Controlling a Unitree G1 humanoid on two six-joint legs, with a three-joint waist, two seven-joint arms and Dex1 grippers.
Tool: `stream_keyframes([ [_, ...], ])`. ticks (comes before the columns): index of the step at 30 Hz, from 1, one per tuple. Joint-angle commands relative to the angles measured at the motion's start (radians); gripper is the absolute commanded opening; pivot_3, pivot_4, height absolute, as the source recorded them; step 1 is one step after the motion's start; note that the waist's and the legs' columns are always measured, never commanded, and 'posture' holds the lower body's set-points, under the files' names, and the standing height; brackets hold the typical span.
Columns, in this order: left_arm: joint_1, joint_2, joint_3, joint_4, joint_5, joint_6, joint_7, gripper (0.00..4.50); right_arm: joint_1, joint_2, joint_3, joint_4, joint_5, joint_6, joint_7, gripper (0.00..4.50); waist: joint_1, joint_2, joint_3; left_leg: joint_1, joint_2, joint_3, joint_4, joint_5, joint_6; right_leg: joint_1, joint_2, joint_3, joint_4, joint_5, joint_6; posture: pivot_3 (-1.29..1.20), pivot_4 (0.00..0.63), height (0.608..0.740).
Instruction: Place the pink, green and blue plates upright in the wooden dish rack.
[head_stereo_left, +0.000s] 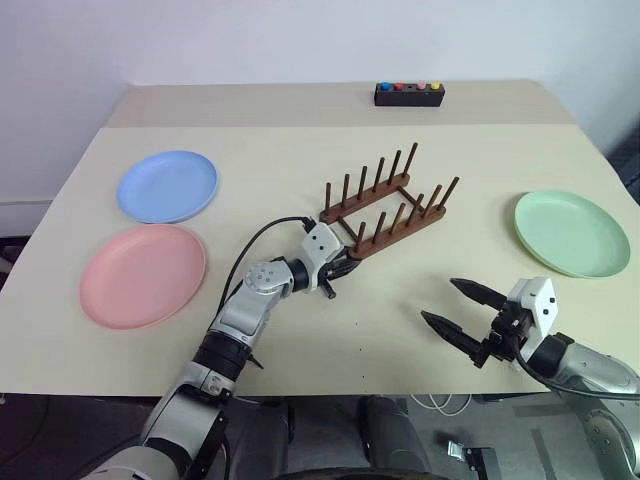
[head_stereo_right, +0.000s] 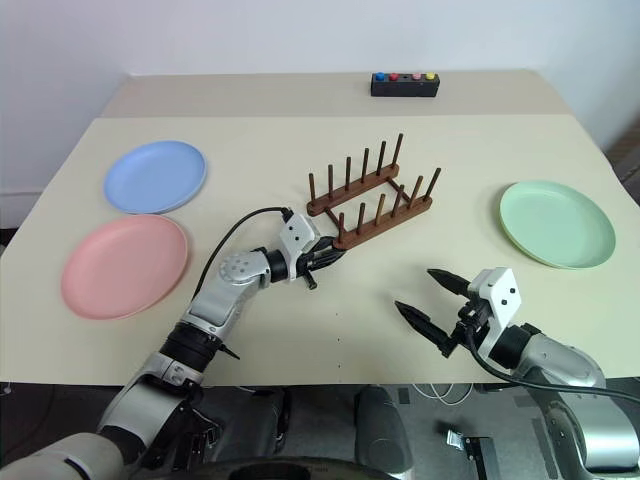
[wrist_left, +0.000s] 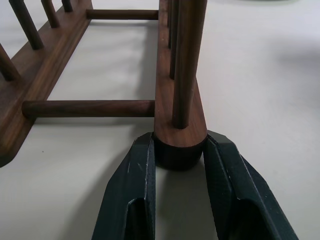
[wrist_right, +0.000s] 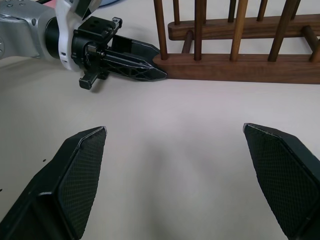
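Nearest me, my right gripper (head_stereo_left: 462, 303) hangs just above the desk (head_stereo_right: 330, 330) with its fingers (wrist_right: 75, 170) spread wide and nothing between them. Straight ahead of those fingers, across bare desk, lies the wooden dish rack (head_stereo_left: 385, 212), seen side-on.

Farther in, my left gripper (head_stereo_left: 341, 268) has its fingers (wrist_left: 132, 185) clamped on the near end of one rack rail, one finger on each side of the rounded end, just below the first peg. From there the rack's long axis runs straight away from these fingers, up and to the right across the desk, and its slots are still empty. I judge the rack is being pulled or turned into a better place before any plate goes in.

All three plates lie flat on the desk. To the left of the left fingers sits the pink plate (head_stereo_left: 142, 275), with the blue plate (head_stereo_left: 167, 186) beyond it; the left arm is nearer both. To the right, beyond the right fingers, sits the green plate (head_stereo_left: 571, 232), that arm's closest. Far back is a small black button box (head_stereo_left: 409, 94).
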Motion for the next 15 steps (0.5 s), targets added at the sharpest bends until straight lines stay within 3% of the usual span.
stream_keyframes([
  [1, -0.018, 0.033, -0.005, -0.015, -0.041, -0.047, -0.142, 0.78, 0.002, -0.015, -0.032, -0.032, 0.010, -0.018, 0.010, 4.50, -0.002, 0.000, 0.000, 0.000, 0.000, 0.000, 0.000, 0.000, 0.000, 0.000, 0.000, 0.000, 0.000, 0.000, 0.000, 0.00, 0.150, 0.740],
  [7, -0.071, 0.092, -0.005, 0.009, -0.114, -0.021, -0.387, 0.78, -0.003, -0.035, -0.039, -0.056, 0.034, 0.019, 0.014, 4.50, 0.001, 0.000, 0.000, -0.001, 0.000, 0.000, -0.001, 0.000, 0.000, -0.001, 0.000, 0.000, 0.000, 0.000, 0.000, 0.00, 0.150, 0.740],
  [15, -0.153, 0.065, -0.006, 0.165, -0.074, -0.117, -0.457, 0.78, 0.015, -0.046, -0.049, -0.089, 0.047, 0.052, 0.006, 4.50, -0.001, 0.000, 0.000, -0.001, 0.000, 0.000, -0.001, 0.000, 0.000, -0.001, 0.000, 0.000, 0.000, 0.000, 0.000, 0.00, 0.150, 0.740],
])
